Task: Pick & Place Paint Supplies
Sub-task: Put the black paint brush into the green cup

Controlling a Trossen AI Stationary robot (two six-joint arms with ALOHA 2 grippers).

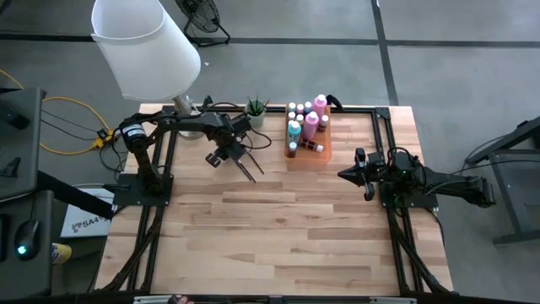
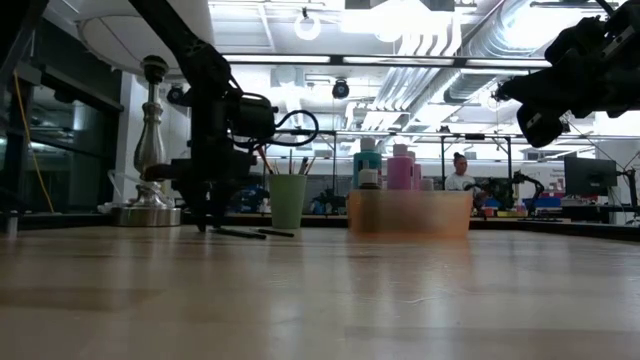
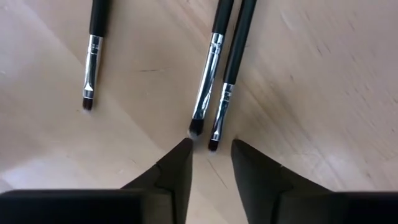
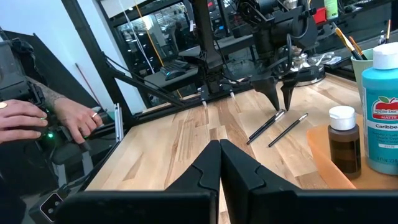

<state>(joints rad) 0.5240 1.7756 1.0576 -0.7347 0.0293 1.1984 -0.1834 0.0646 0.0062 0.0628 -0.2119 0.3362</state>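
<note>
Near the desk's far left, the left gripper was seen pointed down over the paintbrushes, its jaws partly parted, tips just above the wood, with nothing held between them. Two brushes were seen lying side by side with bristle ends just ahead of the jaw tips; a third brush was set apart to one side. From the right wrist view, the same gripper was seen standing over the brushes flat on the desk. Paint bottles in pink, teal and brown were grouped on an orange tray at the far centre; a teal bottle and a small brown bottle were seen up close. A green cup with more brushes was placed between lamp base and tray; the white lampshade was at the far left corner. The right gripper was parked at the desk's right side, raised, jaws fully closed and empty. A person's hands were seen on a device beyond the desk edge.
</note>
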